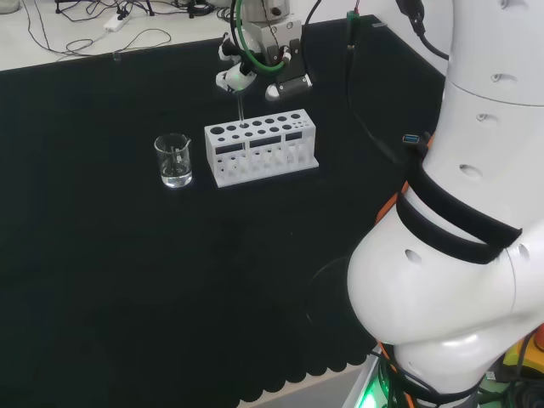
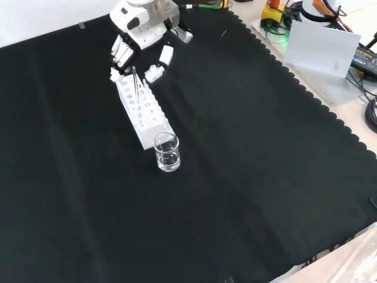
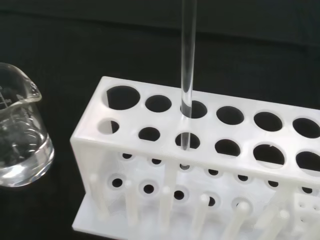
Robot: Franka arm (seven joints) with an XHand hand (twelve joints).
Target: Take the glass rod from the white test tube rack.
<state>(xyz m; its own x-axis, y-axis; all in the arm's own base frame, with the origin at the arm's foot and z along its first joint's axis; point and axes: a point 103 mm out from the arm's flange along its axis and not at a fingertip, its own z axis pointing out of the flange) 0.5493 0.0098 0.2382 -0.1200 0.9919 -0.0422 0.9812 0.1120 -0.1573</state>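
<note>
Black cloth covers the bench, scalloped along its edge in the front view. The arm bulks white at the right of the head view, a black band round one link.

The white rack lies near the middle of the cloth (two rows of round holes on top, pegs along its base in the wrist view). In the front view it runs lengthwise away from the camera.

The hand hangs just above the rack in the head view; in the front view it sits over the rack's far end. Its fingers curl downward with the thumb opposite, half open about the top of the rod, though any contact is hard to make out.

The beaker, clear glass with a spout, stands just beside the rack's left end in the head view, apart from it; it holds a little clear liquid.

The rod, thin clear glass, is upright, and its lower end is in a back-row hole of the rack. In the front view it rises from the rack to the fingers.
</note>
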